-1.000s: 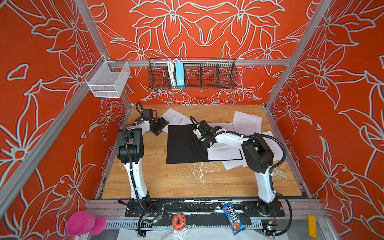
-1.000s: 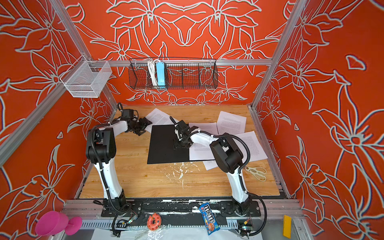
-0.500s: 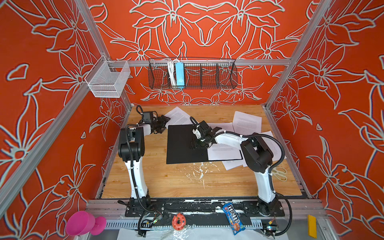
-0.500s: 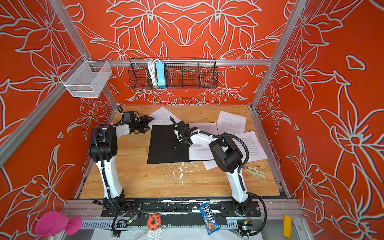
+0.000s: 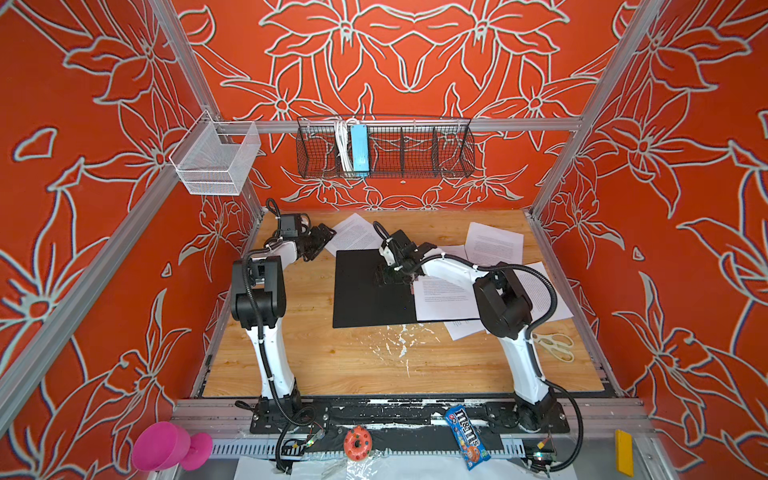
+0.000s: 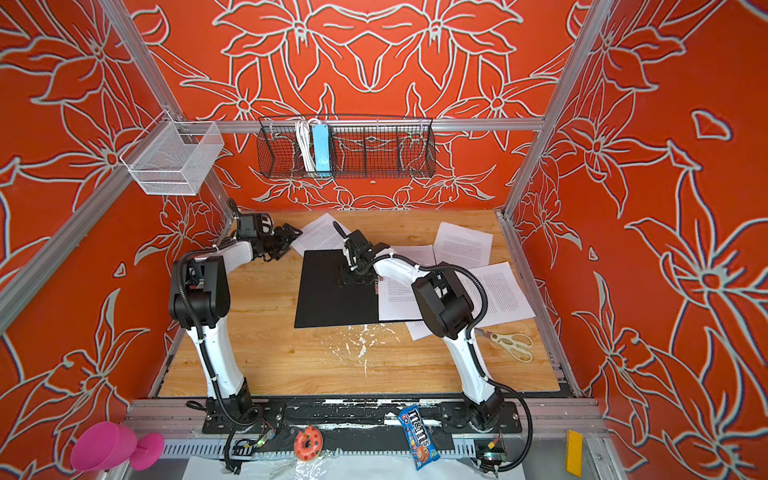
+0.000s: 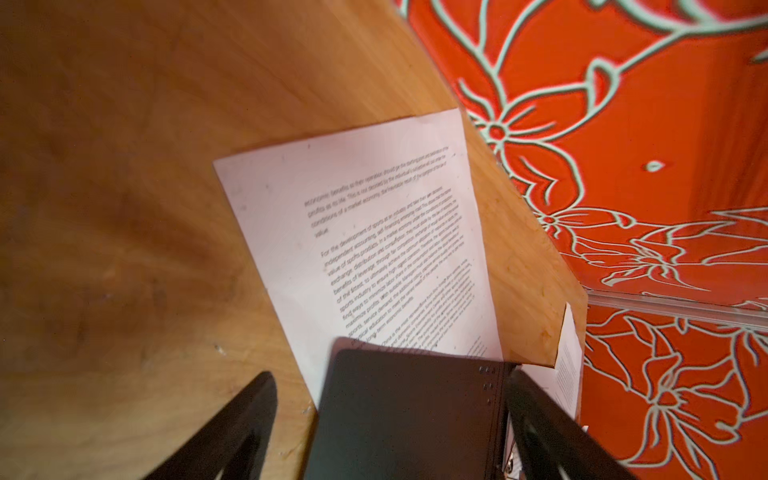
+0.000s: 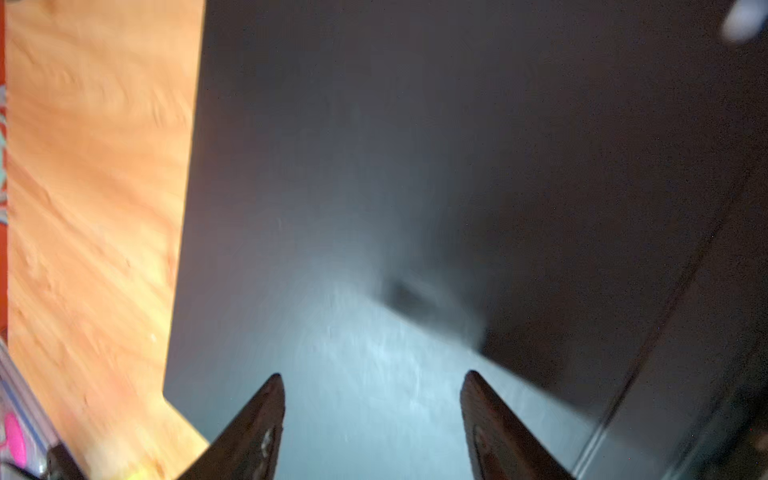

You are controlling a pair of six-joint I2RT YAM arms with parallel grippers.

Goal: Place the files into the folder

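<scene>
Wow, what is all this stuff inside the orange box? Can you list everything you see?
folder: one, black side up, mid-table
paper sheets: about six, white with print, around and on the folder
scissors: one pair, cream, table's right side
wire basket: one, black, back rail
power strip: one, light blue, in the wire basket
mesh basket: one, white, left rail
pink cup: one, front left, off the table
doughnut toy: one, orange, front ledge
M&M's bag: one, blue, front ledge
yellow block: one, front right
table: one, wood
left gripper: black, open, by the folder's far left corner
right gripper: black, open, over the folder
</scene>
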